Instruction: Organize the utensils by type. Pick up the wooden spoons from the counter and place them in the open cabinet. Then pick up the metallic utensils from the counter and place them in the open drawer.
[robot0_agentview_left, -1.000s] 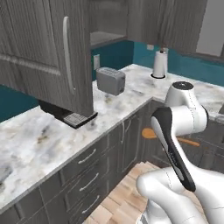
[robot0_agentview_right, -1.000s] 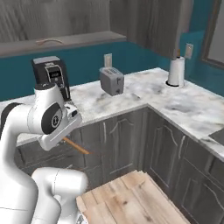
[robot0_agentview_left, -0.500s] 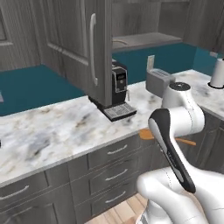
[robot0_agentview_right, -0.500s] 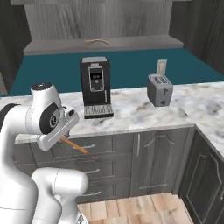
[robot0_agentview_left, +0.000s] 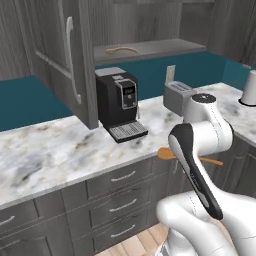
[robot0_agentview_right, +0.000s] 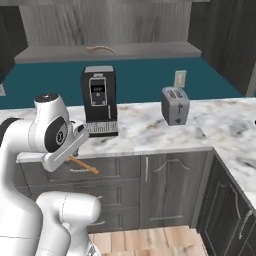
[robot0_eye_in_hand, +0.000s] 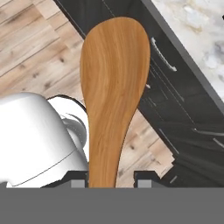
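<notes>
The base has swung round since the earlier frames: the coffee machine (robot0_agentview_left: 121, 103) and toaster (robot0_agentview_left: 177, 96), off to one side a second ago, now stand square ahead, with the open cabinet's shelf (robot0_agentview_left: 150, 49) above them. The things themselves have not moved; the cameras have. That suggests the carry is nearly done and the lift to the shelf comes next.

The left base view shows a wooden spoon (robot0_agentview_left: 167, 153) jutting past the arm, above the worktop (robot0_agentview_left: 60, 150) edge. The right base view shows its handle (robot0_agentview_right: 84, 165) slanting down before the drawers. The hand view shows the tool (robot0_eye_in_hand: 108, 181) clamped on the spoon's neck, bowl out over floor.
</notes>
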